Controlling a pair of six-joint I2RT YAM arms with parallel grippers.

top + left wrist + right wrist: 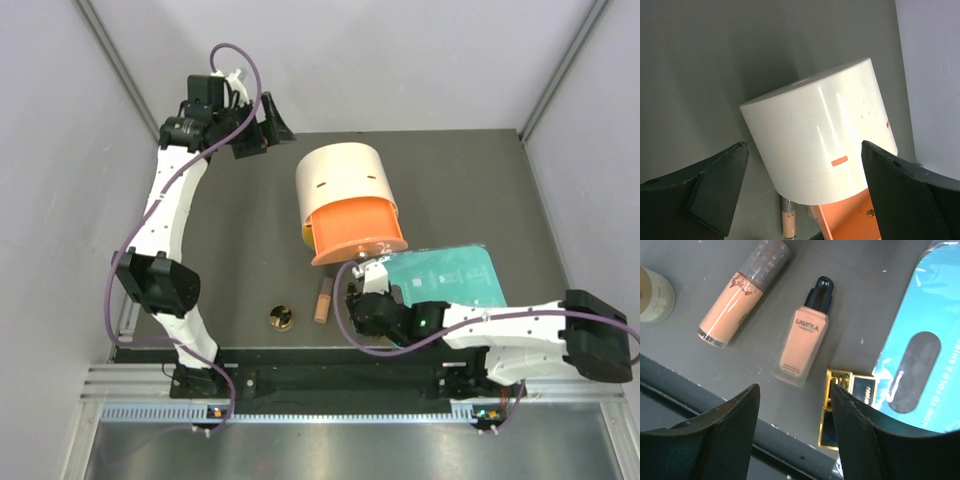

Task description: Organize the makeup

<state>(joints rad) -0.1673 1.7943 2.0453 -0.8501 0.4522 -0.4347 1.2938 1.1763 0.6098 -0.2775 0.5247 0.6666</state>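
A peach tube with a grey cap (pixel 322 298) lies on the dark table in front of the box; it also shows in the right wrist view (pixel 735 297) and the left wrist view (pixel 788 220). A second peach bottle with a black cap (pixel 802 340) lies beside it. The round gold-rimmed compact (pixel 280 318) sits to their left and at the edge of the right wrist view (pixel 652 295). A black-and-gold rectangular piece (pixel 860 390) lies partly behind my right finger. My right gripper (pixel 358 285) (pixel 795 395) is open and empty just above these. My left gripper (pixel 262 125) (pixel 804 145) is open and empty at the far left.
The big cream-and-orange cylindrical box (pixel 345 195) (pixel 820 140) lies on its side mid-table, orange opening toward me. The flat teal board (pixel 445 278) (pixel 920 340) lies right of the makeup, under my right wrist. The table's near edge (pixel 715 405) runs close below the right gripper.
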